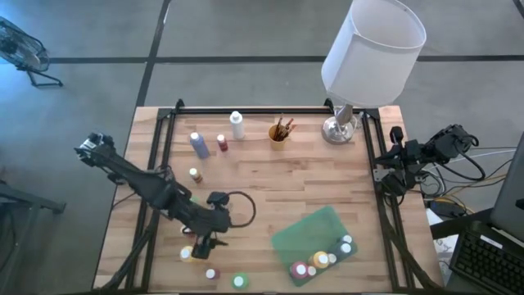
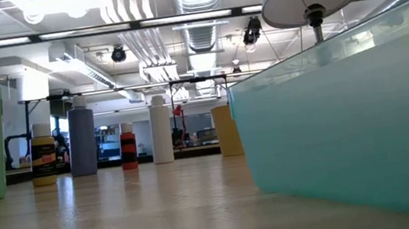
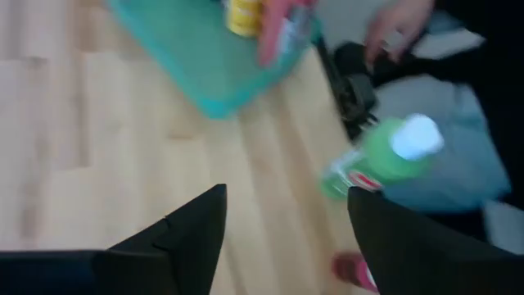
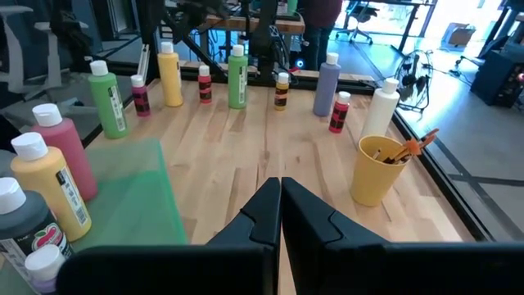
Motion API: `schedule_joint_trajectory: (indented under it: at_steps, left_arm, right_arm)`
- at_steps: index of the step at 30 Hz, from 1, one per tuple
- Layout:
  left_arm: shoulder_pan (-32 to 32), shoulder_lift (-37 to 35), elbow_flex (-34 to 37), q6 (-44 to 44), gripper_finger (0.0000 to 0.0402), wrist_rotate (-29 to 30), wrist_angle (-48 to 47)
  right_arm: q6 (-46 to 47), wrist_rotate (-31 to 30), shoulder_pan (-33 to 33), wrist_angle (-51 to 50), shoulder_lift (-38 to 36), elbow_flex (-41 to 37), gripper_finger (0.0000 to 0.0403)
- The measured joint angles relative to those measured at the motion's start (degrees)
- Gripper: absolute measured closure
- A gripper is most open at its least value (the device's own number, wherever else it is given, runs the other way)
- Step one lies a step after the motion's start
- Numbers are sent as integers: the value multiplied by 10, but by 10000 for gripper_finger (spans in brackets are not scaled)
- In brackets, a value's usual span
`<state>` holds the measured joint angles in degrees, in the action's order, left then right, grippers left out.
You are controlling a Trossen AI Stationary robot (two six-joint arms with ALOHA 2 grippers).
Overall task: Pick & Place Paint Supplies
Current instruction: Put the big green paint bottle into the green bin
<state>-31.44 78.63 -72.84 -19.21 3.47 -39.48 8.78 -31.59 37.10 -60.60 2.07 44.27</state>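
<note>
Left gripper hovering over table's near edge, fingers spread, gripping nothing. Green bottle standing just ahead, blurred; red item beside it cut off. Green tray farther right holding several bottles. Right gripper resting at table's right edge, fingers pressed together, empty. Brush cup near lamp.

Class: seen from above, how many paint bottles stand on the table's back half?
4: white bottle beside the cup, small red bottle, lavender bottle, small yellow bottle nearer the middle. A green bottle near the table's middle is mostly hidden under the left arm.
</note>
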Motion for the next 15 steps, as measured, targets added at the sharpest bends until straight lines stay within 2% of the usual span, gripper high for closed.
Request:
schedule_joint_trajectory:
  at_steps: [2, 4, 15]
  left_arm:
    - [-2, 8, 0, 7, 135, -34, 0]
    - [-4, 14, 0, 9, 134, -43, 0]
    - [-23, 54, 0, 11, 140, -31, 11]
  right_arm:
    - [0, 0, 0, 0, 0, 0, 394]
    - [0, 0, 0, 0, 0, 0, 394]
    - [0, 0, 0, 0, 0, 0, 394]
